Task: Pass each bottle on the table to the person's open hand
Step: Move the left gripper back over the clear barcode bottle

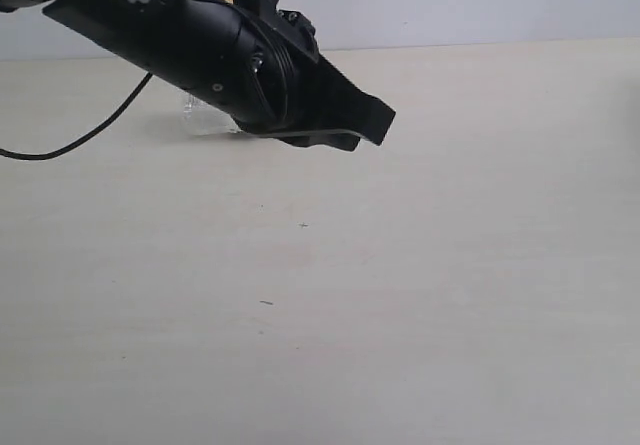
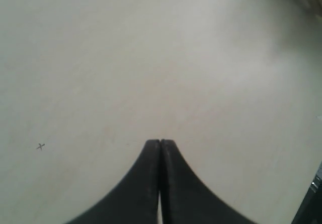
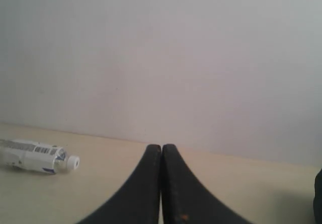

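My left gripper [image 1: 383, 125] hangs well above the pale table [image 1: 400, 295] at the back left, jaws pressed together with nothing between them. In its own view the left gripper [image 2: 160, 142] points at bare table [image 2: 151, 58]. A bit of clear plastic, seemingly a bottle [image 1: 190, 108], pokes out from behind that arm; the rest is hidden. My right gripper [image 3: 161, 146] is shut and empty, well above the table, facing a pale wall. A white-labelled bottle [image 3: 35, 157] with a white cap lies on its side off to one side of it. The person's open hand is out of view.
A black cable [image 1: 90, 135] trails over the table from the left arm. A grey wall [image 1: 480, 0] runs along the table's far edge. Something dark [image 3: 318, 194] cuts into the edge of the right wrist view.
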Available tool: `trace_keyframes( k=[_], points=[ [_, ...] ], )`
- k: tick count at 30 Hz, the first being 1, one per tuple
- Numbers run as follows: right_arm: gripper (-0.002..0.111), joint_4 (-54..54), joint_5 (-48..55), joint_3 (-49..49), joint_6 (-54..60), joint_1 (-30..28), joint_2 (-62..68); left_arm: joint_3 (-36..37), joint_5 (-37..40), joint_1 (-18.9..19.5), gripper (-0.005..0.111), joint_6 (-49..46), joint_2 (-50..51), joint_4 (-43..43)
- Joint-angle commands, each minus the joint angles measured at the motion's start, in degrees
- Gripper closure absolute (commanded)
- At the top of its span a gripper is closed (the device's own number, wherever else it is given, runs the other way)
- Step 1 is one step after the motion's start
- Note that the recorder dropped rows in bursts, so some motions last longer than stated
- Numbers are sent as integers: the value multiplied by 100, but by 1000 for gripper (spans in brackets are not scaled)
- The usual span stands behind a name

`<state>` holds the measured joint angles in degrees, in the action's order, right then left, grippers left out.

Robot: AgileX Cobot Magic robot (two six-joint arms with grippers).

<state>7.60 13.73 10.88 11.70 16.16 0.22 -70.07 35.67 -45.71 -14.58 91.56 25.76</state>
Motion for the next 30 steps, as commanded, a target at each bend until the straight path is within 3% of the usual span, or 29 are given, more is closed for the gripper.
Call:
trace_keyframes(
  k=[1,22,26,30],
  points=[
    [108,-67,-176,-359,8,-32,-22,130,-87,9,107,-17,-250,-141],
    [108,-56,-319,-1088,8,-32,-22,145,-250,9,107,-4,-401,-417],
    [108,-56,-319,-1088,8,-32,-22,145,-250,204,107,7,-456,-422],
    [108,-56,-319,-1088,8,-32,-22,145,-200,644,107,19,-560,-412]
  ],
)
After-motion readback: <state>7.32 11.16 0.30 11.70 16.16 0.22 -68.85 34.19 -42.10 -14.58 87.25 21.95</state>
